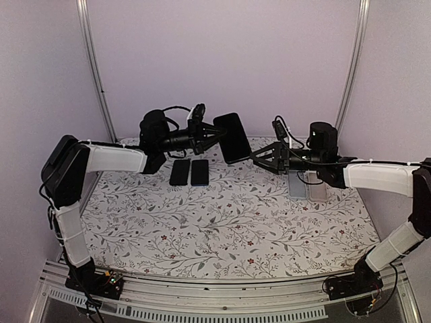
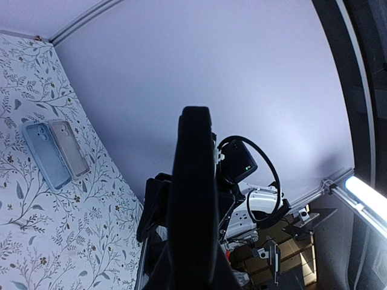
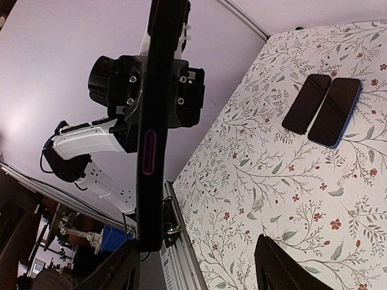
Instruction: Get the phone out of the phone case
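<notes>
Aloft, left claw (image 1: 218, 137) pinches phone (image 1: 233, 138) — right claw (image 1: 261, 155) gapes wide.

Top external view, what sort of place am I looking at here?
Probably a robot test cell, not a home: a left arm and right arm bolted to a metal rail, plain walls closing in a cloth-covered table, and phones with spare cases laid out on it.

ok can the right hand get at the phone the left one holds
Probably yes: the left hand holds the phone up, and the open right hand sits by its lower edge, nothing between.
</notes>
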{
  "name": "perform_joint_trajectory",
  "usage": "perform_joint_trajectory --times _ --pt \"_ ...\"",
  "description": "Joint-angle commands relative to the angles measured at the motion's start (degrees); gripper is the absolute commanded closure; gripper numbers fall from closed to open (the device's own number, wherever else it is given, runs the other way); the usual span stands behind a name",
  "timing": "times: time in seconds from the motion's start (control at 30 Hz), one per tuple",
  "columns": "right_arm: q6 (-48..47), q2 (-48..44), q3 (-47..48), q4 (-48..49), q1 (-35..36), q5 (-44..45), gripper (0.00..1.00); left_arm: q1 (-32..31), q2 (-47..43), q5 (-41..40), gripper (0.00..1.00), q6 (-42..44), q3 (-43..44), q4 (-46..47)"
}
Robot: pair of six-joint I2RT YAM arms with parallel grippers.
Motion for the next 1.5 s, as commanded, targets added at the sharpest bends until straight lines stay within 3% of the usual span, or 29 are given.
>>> perform_joint_trajectory --times 0.0,1.1,1.47 --pt "-0.1 -1.4 -0.2 0.4 -0.5 1.1 0.33 -0.5 0.2 -0.3 1.00 -0.7 0.8 4.9" --pt "1.2 0.6 -1.4 0.0 -2.0 1.7 0.33 -2.7 1.7 3.6 1.00 -4.1 3.3 11.3" --pt "1.7 2.2 -0.8 0.0 -2.0 2.1 0.34 -4.8 2.4 5.1 1.00 -6.0 4.9 17.7"
